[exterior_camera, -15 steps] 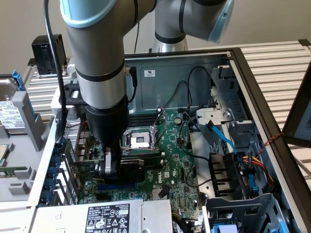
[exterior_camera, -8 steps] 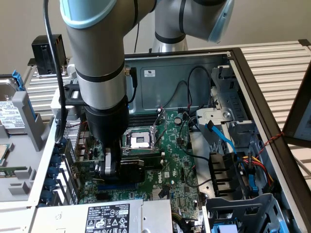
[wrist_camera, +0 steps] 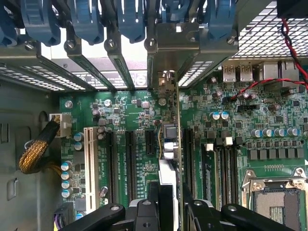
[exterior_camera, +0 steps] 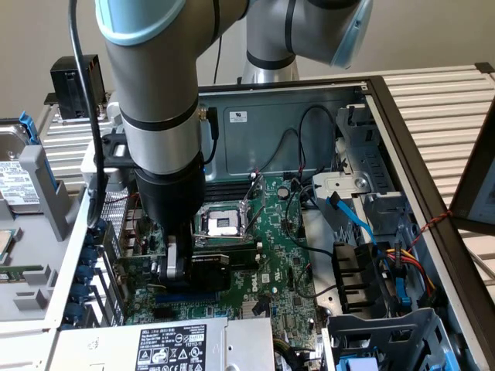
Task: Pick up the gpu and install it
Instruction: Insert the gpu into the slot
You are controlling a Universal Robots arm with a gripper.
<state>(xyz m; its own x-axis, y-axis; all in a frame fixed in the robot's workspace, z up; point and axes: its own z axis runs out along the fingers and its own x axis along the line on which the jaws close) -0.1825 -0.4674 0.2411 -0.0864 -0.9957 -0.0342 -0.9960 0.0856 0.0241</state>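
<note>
GPU (exterior_camera: 222,260) sits pinched edge-on between the jaws of the gripper (exterior_camera: 172,267), low over the expansion slots at the near left of the motherboard (exterior_camera: 288,255) as the exterior view shows it. In the wrist view the card (wrist_camera: 168,144) runs straight out from the gripper (wrist_camera: 168,209), with its silver bracket (wrist_camera: 165,82) reaching the rear slot openings under the blue latches (wrist_camera: 132,19). Whether the edge connector has entered a slot is hard to judge from here.

Risks, as I read them:
- The card could stand slightly off the slot line, so any push would bear on the slot wall or the board.
- The bracket may catch on the metal dividers of the rear frame and tilt the card in the grip.
- A narrow pinch on the shroud could let the card pivot.

The black label (exterior_camera: 172,345) on the power supply at the near edge seems to carry a Dell logo. The white sticker (exterior_camera: 238,116) on the far case wall is unreadable.
</note>
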